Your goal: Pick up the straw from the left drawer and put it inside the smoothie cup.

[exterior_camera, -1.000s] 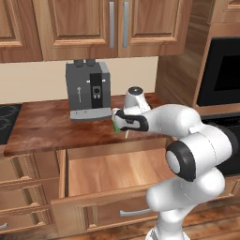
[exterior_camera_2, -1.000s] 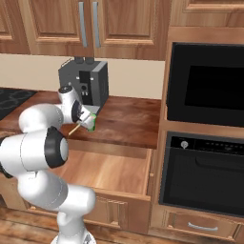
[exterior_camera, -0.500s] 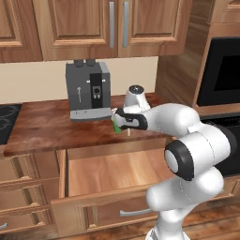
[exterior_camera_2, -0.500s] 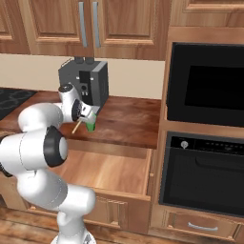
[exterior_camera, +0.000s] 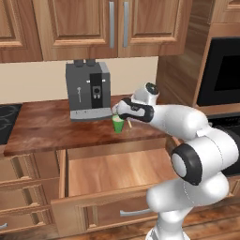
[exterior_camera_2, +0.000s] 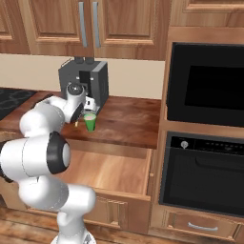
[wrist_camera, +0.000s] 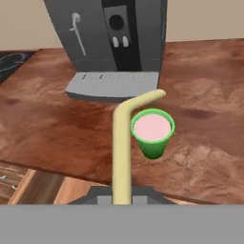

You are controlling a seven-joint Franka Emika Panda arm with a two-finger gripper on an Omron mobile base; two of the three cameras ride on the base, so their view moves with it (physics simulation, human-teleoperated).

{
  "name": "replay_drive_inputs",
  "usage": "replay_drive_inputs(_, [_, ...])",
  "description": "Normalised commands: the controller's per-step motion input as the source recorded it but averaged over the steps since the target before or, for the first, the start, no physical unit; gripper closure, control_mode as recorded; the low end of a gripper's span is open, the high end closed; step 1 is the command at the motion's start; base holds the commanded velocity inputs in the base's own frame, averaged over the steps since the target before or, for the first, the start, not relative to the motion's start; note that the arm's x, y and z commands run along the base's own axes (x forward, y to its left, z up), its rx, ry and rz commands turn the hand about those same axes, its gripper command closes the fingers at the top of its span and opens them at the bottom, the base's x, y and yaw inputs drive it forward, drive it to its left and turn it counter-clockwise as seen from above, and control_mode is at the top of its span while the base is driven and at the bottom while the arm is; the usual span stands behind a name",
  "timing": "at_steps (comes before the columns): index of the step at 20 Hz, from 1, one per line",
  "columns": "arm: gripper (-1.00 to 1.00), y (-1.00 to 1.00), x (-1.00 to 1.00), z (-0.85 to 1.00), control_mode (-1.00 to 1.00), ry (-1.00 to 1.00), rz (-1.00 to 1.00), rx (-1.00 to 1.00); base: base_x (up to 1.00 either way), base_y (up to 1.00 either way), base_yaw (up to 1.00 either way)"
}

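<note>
Holding the straw (wrist_camera: 122,152) pinched tight, the gripper (exterior_camera: 118,110) sits right above the smoothie cup (exterior_camera: 118,124) on the counter (exterior_camera: 42,129). From the hand view, the straw's long axis runs up left of the cup, bent tip just past the rim's far edge, so it probably needs a nudge toward center.

Coffee machine (wrist_camera: 112,45) close behind cup (wrist_camera: 152,131)

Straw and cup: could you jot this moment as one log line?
pincer: shut on straw | straw: bent end just past smoothie cup's far rim, not yet inside | cup: upright on counter | left drawer: open
</note>
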Motion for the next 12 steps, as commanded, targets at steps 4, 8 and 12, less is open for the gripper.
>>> replay_drive_inputs(4, [1.0, 0.0, 0.14, 0.04, -1.0, -0.24, 0.37, 0.13, 0.0, 0.0, 0.0])
replay_drive_inputs(8, [1.0, 0.06, 0.18, 0.0, -1.0, -0.21, 0.35, 0.07, 0.0, 0.0, 0.0])
replay_drive_inputs(12, [1.0, 0.21, 0.1, 0.01, -1.0, -0.25, 0.3, 0.01, 0.0, 0.0, 0.0])
